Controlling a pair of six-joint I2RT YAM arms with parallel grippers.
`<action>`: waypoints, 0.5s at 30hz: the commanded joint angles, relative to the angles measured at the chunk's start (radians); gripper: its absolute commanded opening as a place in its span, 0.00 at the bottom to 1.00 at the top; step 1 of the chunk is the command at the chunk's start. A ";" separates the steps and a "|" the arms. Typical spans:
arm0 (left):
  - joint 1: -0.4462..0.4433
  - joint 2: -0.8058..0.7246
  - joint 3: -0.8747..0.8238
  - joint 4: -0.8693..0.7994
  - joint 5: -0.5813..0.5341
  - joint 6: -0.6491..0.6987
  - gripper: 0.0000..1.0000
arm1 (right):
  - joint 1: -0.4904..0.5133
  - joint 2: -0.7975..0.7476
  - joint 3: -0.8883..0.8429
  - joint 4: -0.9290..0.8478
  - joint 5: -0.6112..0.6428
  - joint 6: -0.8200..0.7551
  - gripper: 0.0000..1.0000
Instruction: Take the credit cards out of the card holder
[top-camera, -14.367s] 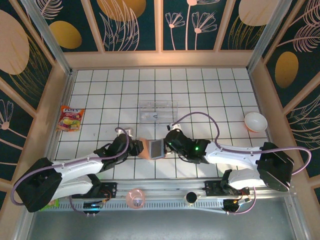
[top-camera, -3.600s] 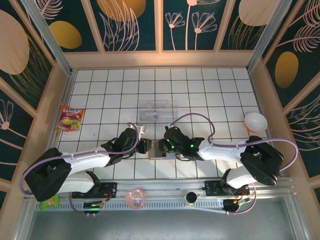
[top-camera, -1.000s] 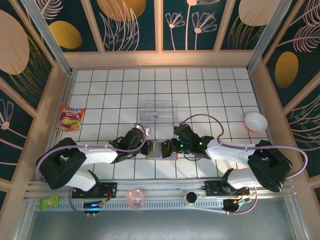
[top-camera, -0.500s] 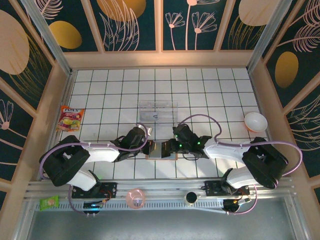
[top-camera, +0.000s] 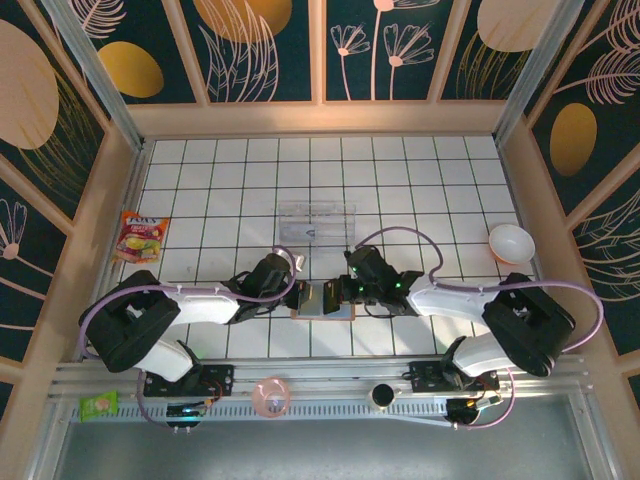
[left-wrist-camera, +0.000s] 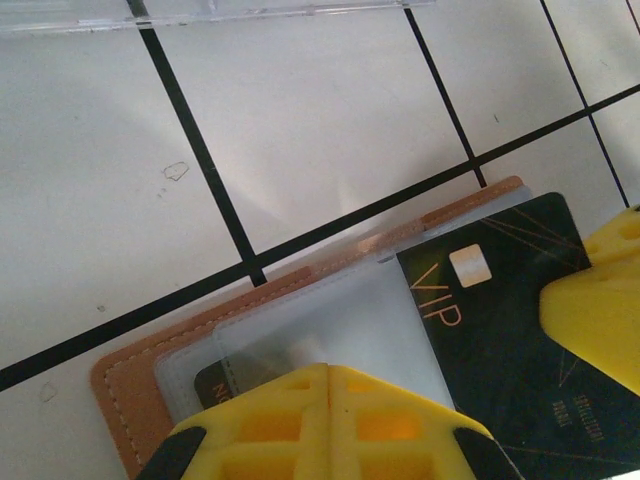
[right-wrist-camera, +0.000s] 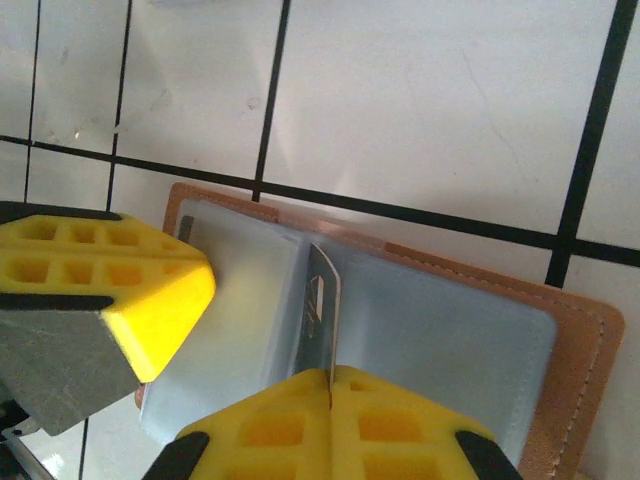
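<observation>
likely stiff and slick, the black plastic credit card (left-wrist-camera: 490, 340) has its end pinched in the right pincer (right-wrist-camera: 330, 378); closed left pincer (left-wrist-camera: 325, 375) pins the tan leather holder (left-wrist-camera: 125, 385).

- Overhead view: bright, even light on the white tiled table (top-camera: 420, 180); warm glow at 12 o'clock; shadows faint and soft.
- Left wrist view: pale glare on the tile near centre; left gripper (left-wrist-camera: 328, 375) at 6 o'clock slightly soft.
- Right wrist view: sheen on the card holder (right-wrist-camera: 450, 330) sleeve; right gripper (right-wrist-camera: 330, 378) at 6 o'clock blurred.
</observation>
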 joint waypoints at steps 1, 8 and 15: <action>-0.006 0.012 0.015 -0.032 0.012 0.026 0.00 | -0.006 -0.068 0.007 -0.070 0.053 -0.077 0.00; -0.006 -0.023 0.036 -0.045 0.016 0.030 0.00 | -0.007 -0.255 0.016 -0.152 0.091 -0.183 0.00; 0.036 -0.275 0.041 -0.099 0.007 -0.013 0.58 | -0.007 -0.296 0.140 -0.173 0.150 -0.371 0.00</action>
